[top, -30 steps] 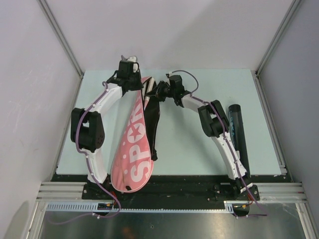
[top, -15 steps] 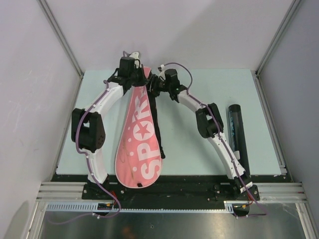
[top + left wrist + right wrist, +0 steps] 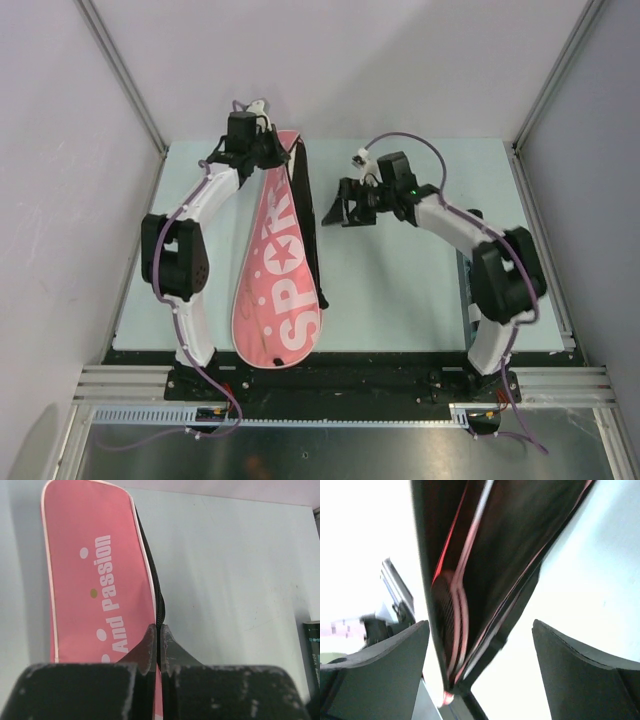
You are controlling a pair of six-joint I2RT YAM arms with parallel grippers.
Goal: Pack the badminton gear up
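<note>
Inside unzipped pink bag: racket frame, strings visible.

Top view evenly lit, soft shadows on counter. Right wrist view blown out white left of right end effector; bag ahead blurred, dark. Left wrist view sharp.

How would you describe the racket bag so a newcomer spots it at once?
Start at the pale green table and look to its left half, beside the left arm. The pink bag lies lengthwise there, narrow end far, wide rounded end near. Its pink cover with big white lettering matches nothing nearby.
</note>
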